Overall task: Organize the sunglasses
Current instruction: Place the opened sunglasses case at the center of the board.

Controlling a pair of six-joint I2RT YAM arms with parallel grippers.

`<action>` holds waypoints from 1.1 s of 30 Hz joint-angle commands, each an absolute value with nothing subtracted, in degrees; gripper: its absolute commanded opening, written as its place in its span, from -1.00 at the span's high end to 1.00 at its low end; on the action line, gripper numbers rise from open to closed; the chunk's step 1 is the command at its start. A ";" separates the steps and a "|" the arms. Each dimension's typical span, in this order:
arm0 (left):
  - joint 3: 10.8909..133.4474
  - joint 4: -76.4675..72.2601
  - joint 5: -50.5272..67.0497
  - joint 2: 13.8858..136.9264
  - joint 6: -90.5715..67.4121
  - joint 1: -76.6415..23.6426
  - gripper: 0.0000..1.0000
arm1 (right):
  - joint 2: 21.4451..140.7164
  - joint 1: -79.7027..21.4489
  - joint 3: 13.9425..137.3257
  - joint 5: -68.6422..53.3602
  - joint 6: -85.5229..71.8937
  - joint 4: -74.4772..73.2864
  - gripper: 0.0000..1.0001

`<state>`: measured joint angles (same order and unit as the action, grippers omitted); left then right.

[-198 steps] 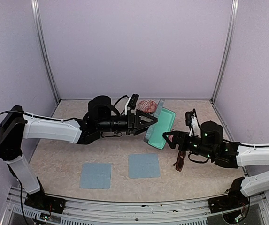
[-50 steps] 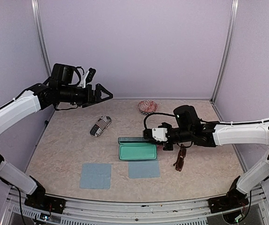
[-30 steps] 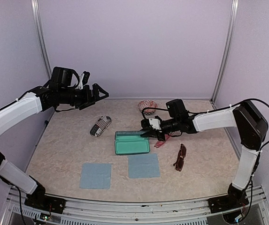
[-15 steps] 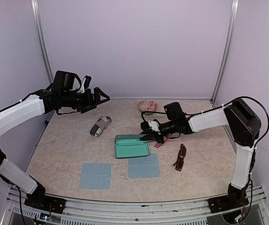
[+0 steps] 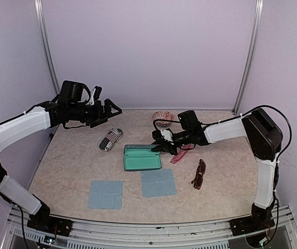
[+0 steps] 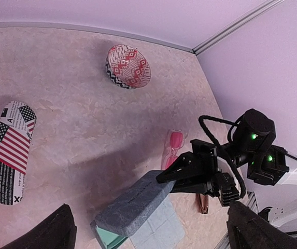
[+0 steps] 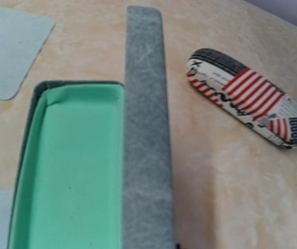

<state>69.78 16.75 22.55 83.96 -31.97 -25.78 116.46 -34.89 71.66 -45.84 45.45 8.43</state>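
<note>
Open teal hard case [image 5: 142,158] shifted left, right gripper [image 5: 161,148] at its lid, grip unclear; left gripper [image 5: 112,112] gaping, empty; slim pink-red sunglasses [image 5: 178,157] centre-right, reddish-brown dark-lensed pair [image 5: 199,174] lower right; beige marbled tabletop [image 5: 75,161], lilac walls [image 5: 148,52]

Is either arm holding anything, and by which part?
The right gripper appears to pinch the open teal hard case by the end of its raised grey lid; the left gripper holds nothing.

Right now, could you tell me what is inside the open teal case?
Nothing visible: only bare green lining. The raised lid covers the edge along the hinge.
</note>
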 commanded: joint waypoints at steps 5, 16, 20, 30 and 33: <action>68.55 14.31 24.08 83.95 -31.91 -24.79 -0.98 | 115.42 -33.58 75.40 -43.86 44.15 5.43 1.00; 68.84 13.55 24.70 84.93 -32.24 -24.68 -0.98 | 121.64 -33.14 80.07 -40.39 41.25 5.44 1.00; 68.30 13.27 24.77 85.32 -32.18 -24.60 -0.98 | 123.12 -33.13 80.44 -39.07 41.11 5.47 1.00; 68.86 13.08 25.40 86.64 -32.73 -24.61 -0.98 | 124.49 -33.05 81.28 -38.16 40.62 5.74 0.75; 69.06 13.15 25.57 87.07 -32.69 -24.55 -0.98 | 125.06 -33.05 81.68 -38.43 40.27 6.00 0.68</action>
<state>68.84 14.55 24.73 86.15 -32.73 -25.06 122.93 -33.61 79.94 -39.16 40.77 5.50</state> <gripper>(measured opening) 0.988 0.146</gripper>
